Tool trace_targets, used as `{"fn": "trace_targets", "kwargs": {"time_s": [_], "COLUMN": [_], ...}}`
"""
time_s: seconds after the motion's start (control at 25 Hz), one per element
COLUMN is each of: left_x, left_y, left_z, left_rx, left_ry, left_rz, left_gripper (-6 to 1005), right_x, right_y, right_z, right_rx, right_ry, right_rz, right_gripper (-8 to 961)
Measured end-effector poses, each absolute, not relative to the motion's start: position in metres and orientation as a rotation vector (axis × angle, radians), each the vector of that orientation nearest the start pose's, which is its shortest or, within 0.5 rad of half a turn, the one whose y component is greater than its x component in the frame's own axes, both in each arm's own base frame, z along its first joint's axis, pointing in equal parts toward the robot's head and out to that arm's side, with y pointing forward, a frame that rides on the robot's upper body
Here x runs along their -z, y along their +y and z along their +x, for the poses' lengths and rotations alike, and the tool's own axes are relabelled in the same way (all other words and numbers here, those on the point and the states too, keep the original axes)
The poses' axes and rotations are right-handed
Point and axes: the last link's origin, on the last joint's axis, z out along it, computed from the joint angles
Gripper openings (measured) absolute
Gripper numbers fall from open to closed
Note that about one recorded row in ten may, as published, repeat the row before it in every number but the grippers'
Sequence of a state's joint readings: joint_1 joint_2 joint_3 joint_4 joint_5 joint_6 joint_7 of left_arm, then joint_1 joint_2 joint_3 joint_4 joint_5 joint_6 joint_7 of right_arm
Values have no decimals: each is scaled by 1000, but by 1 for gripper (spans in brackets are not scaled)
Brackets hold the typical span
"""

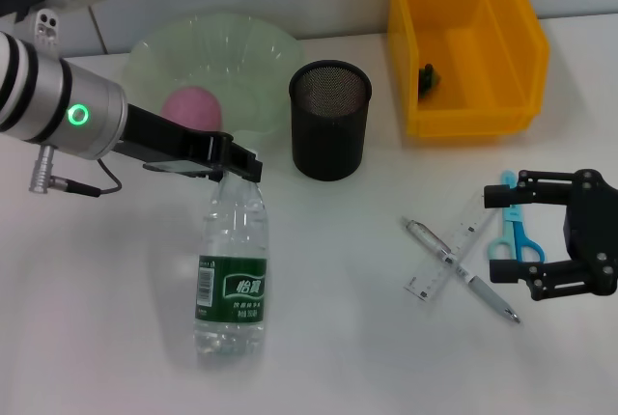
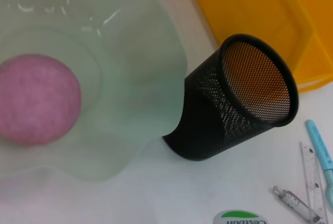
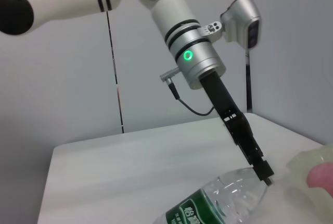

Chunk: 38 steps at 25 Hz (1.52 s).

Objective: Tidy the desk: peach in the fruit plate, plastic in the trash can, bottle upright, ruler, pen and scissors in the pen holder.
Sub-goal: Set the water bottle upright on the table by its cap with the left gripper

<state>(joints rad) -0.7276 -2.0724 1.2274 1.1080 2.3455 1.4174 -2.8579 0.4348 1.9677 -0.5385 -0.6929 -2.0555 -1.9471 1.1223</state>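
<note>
From the head camera, the pink peach is already sitting in the pale green fruit plate, the black mesh pen holder is standing just beside it with nothing showing inside, and the yellow bin is holding one small dark scrap I can't identify. The left gripper is clamping down on the neck of the bottle, which looks to be tilted with its neck up off the white table. Over on the right, the right gripper is hovering with its fingers spread wide right over the blue scissors, while the clear ruler and the pen are lying crossed just beside them. The left wrist camera is showing the peach in the plate, the holder's empty-looking mouth and a corner of the bin; the bottle's cap is getting cut off at the edge. The right wrist camera is looking across the table at a plain grey wall, with the left arm reaching down to the bottle's neck; its own fingers aren't showing there.
</note>
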Motion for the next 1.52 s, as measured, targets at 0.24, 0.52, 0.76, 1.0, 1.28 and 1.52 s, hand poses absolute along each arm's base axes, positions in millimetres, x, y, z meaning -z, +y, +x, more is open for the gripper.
{"fn": "trace_targets", "kwargs": {"time_s": [0.24,0.52,0.76,1.0,1.28,1.52], "left_x": [2,-10,-18,-27,-33,-37], "left_y": [384,379,375,368,364,364], "left_z": [-154,-155,-157,-159,-158,-155], "left_rx": [38,58,69,80,90,100], "left_ry": [-1492,-1433,-1398,-1365,-1334,-1302], "left_rz": [-2442,-2444,-2445,-2438,-2435,-2440], "left_gripper": [436,437,437,437,437,437], "right_x": [-64,-63,-64,-61,-59,-61], "right_y": [277,281,282,284,285,285], "right_z": [288,290,291,291,291,291], "right_rx": [-810,-803,-816,-815,-812,-824], "right_ry": [253,297,323,354,365,376], "right_rz": [-2810,-2776,-2754,-2738,-2729,-2717], "right_gripper": [802,802,802,802,803,803]}}
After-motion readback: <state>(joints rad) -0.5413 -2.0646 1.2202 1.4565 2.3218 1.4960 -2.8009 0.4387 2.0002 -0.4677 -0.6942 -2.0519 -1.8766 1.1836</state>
